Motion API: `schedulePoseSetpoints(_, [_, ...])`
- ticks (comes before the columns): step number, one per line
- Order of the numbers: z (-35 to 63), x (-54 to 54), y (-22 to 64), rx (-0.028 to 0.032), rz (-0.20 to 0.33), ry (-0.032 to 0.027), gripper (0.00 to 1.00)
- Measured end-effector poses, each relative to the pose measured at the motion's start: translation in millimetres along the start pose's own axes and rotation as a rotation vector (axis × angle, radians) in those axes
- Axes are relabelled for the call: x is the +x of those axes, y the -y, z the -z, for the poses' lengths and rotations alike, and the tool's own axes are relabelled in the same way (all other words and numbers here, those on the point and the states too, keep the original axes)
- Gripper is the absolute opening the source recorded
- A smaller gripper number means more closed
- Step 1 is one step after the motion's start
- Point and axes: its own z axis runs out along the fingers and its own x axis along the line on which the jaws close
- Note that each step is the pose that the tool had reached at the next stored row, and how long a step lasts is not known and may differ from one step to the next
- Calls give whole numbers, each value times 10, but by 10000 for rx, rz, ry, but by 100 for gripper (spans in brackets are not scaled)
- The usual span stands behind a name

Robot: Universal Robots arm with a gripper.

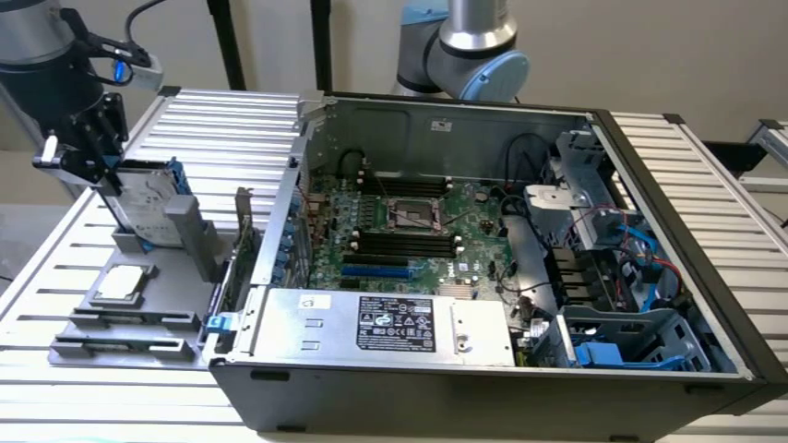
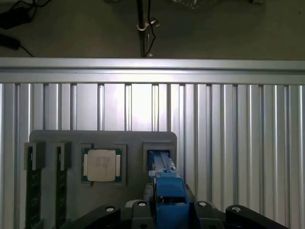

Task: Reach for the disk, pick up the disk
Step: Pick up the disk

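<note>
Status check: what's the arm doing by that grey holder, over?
Gripper at the disk's top edge. Disk upright in grey holder, not lifted. Nothing blocking it.

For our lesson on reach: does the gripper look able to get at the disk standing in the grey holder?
Probably yes: the gripper is right at the disk, whose top edge stands clear above the holder, with nothing between them.

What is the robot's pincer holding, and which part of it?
It is holding the disk, by its top edge. The pincer sits at the top edge of the disk, which stands upright in the grey holder.
</note>
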Motion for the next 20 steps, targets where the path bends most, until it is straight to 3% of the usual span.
schedulePoseSetpoints(6, [25,-1,0,1,3,2,33])
schedulePoseSetpoints(13, [120,-5,1,0,8,0,33])
schedulePoseSetpoints(20, [325,-14,9,-1,20,0,33])
